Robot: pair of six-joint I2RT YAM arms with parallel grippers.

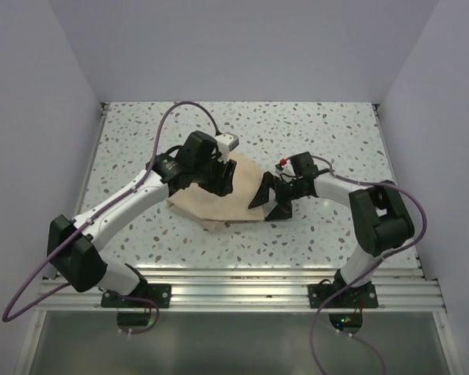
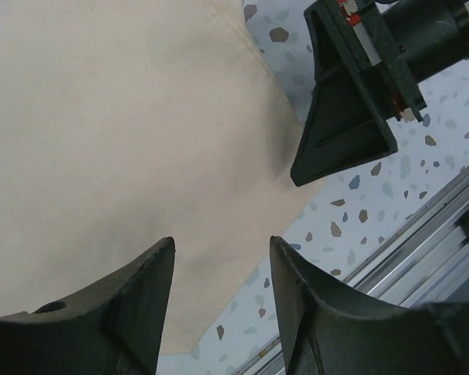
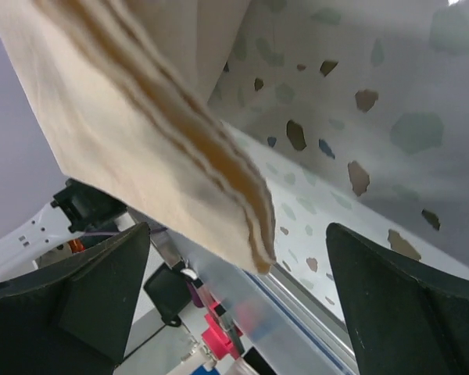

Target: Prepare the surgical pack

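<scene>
Tan woven cloth (image 1: 219,205), matte and soft with a fine, even weave, lies folded in an irregular many-sided packet on the speckled terrazzo-look worktop (image 1: 313,133). The right wrist view shows its edge as several stacked layers with darker seams between them, so I judge the folding to be well along. No steel tray, instruments, brown strips or gauze show in any view. Whether they sit inside the folds cannot be told, though the bundle looks fairly flat. What seems left is to finish and tidy the last flaps.

The left end effector (image 1: 219,178) hovers over the cloth's middle. Its dark, wedge-shaped plastic fingers (image 2: 152,273) stand apart with nothing between them, and only cloth shows below. The right end effector (image 1: 270,201) sits at the cloth's right edge. Its jaws are spread wide, the layered corner lies in the gap without being pinched, and one finger tip rests just beside the hem. Near of the cloth runs a ribbed aluminium rail (image 1: 242,285), hard and shiny against the limp fabric.
</scene>
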